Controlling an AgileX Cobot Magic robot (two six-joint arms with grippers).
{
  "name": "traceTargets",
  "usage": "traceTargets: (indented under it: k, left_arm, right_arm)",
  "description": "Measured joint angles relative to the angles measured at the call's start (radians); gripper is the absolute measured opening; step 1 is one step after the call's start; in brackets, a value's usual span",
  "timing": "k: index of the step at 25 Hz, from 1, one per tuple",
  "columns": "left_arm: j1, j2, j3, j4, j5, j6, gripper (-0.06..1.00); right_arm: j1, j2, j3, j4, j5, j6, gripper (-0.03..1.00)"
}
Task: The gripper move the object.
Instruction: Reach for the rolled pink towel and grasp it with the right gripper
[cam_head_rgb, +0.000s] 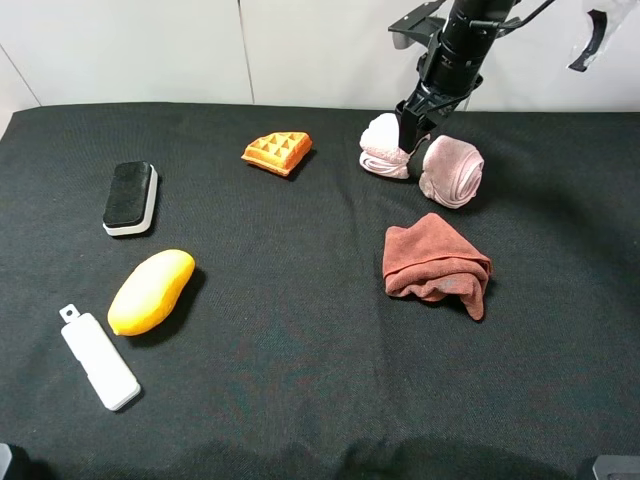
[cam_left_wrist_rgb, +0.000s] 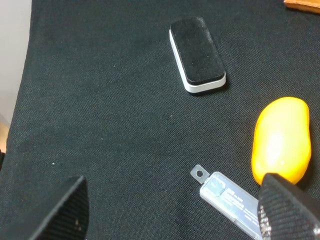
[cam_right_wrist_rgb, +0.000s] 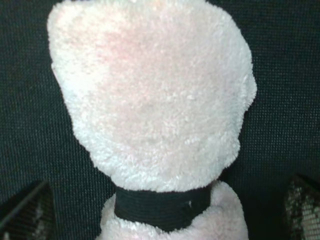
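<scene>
The object (cam_head_rgb: 452, 170), a pale pink terry towel in two joined plump rolls, lies at the back right of the black table. My right gripper (cam_head_rgb: 414, 128) hangs from its black arm directly over the junction of the two rolls, low over it; contact cannot be made out. In the right wrist view the object (cam_right_wrist_rgb: 150, 100) fills the frame, a black band (cam_right_wrist_rgb: 162, 206) cinches it, and the right gripper (cam_right_wrist_rgb: 162, 212) is open, its fingertips (cam_right_wrist_rgb: 25, 210) far apart on either side. My left gripper (cam_left_wrist_rgb: 175, 215) is open over bare cloth at the front left.
A rust-brown cloth (cam_head_rgb: 437, 265) lies just in front of the towel. An orange waffle (cam_head_rgb: 277, 150) sits to its left. On the left side are a black eraser (cam_head_rgb: 130, 197), a yellow mango (cam_head_rgb: 152, 290) and a white stick (cam_head_rgb: 98, 358).
</scene>
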Motion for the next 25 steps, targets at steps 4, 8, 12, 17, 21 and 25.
traceTargets:
  k: [4,8,12,17,21,25]
  left_arm:
    - [0.0,0.0,0.0,0.0,0.0,0.0,0.73]
    - [0.0,0.0,0.0,0.0,0.0,0.0,0.73]
    - [0.0,0.0,0.0,0.0,0.0,0.0,0.73]
    - [0.0,0.0,0.0,0.001,0.0,0.0,0.73]
    - [0.0,0.0,0.0,0.001,0.0,0.0,0.73]
    - [0.0,0.0,0.0,0.001,0.0,0.0,0.73]
  right_arm:
    - [0.0,0.036,0.001,0.001,-0.001,0.007,0.7]
    - [0.0,0.058,0.001,0.0,0.0,0.022,0.7]
    - [0.0,0.065,0.001,-0.004,-0.001,0.025,0.7]
    - [0.0,0.08,0.001,-0.005,-0.002,0.026,0.7]
    - [0.0,0.088,0.001,-0.007,-0.003,0.026,0.7]
    - [0.0,0.103,0.001,-0.007,-0.006,0.029,0.7]
